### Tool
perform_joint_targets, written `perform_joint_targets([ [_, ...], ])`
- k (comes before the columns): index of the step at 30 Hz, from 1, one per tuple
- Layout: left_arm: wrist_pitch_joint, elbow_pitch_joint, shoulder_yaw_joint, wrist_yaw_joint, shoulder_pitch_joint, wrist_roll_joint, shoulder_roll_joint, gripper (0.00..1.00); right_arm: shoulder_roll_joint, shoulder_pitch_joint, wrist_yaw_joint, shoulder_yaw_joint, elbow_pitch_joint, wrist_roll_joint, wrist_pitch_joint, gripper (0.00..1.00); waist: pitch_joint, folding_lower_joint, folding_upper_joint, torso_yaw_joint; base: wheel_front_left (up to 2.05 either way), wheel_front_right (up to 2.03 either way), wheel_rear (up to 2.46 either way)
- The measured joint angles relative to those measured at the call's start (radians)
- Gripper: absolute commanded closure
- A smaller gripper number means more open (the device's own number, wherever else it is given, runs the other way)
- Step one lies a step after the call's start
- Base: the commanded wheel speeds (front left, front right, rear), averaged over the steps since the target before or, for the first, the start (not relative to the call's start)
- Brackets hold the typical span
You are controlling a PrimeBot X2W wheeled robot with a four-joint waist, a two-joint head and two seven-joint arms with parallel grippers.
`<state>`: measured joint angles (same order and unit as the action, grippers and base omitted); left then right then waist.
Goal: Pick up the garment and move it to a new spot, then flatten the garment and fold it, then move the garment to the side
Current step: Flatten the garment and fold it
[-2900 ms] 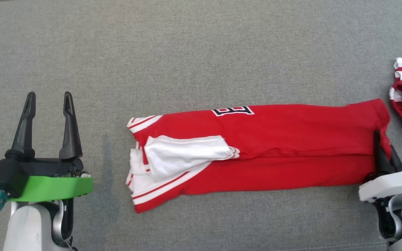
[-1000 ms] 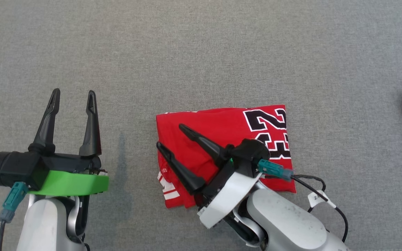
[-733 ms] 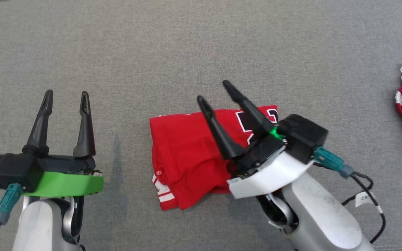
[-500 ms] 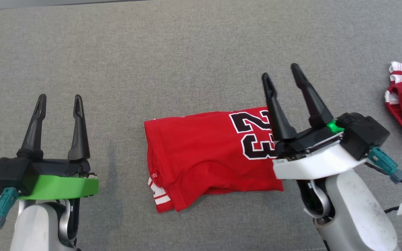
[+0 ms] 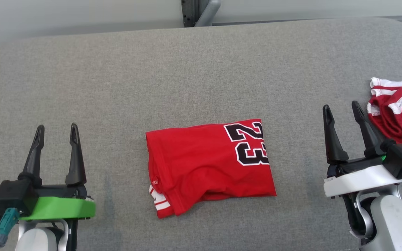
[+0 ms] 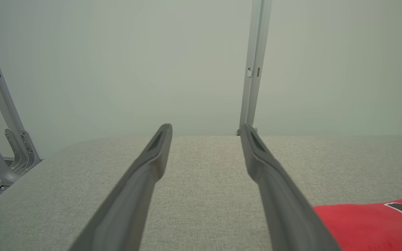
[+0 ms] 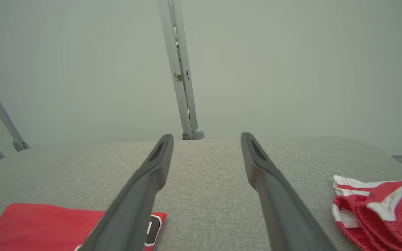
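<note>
Between left tool (image 5: 57, 126) and right tool (image 5: 340, 104), each splayed and empty, folded garment (image 5: 208, 167).

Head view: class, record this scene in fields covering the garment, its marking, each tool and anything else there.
surface: grey fabric
garment: red jersey, folded, lying mid-surface
marking: black-and-white 23 on top, right side
left tool: open, empty, apart from the jersey
right tool: open, empty, apart from the jersey
other item: crumpled red-and-white garment at right edge
</note>
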<state>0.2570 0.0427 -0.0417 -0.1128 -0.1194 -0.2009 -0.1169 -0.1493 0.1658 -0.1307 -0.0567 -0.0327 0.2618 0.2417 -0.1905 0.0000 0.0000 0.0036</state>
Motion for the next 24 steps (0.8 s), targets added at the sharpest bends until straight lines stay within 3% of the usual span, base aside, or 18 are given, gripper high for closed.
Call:
perform_joint_targets([
  [24,-0.097,-0.001,0.039,0.002,0.164,-0.042,-0.015,0.00,-0.023,-0.174,0.000,0.038,0.000,0.028,-0.049,0.00,0.201,0.0000,0.0000,-0.012,0.00,0.00,0.00],
])
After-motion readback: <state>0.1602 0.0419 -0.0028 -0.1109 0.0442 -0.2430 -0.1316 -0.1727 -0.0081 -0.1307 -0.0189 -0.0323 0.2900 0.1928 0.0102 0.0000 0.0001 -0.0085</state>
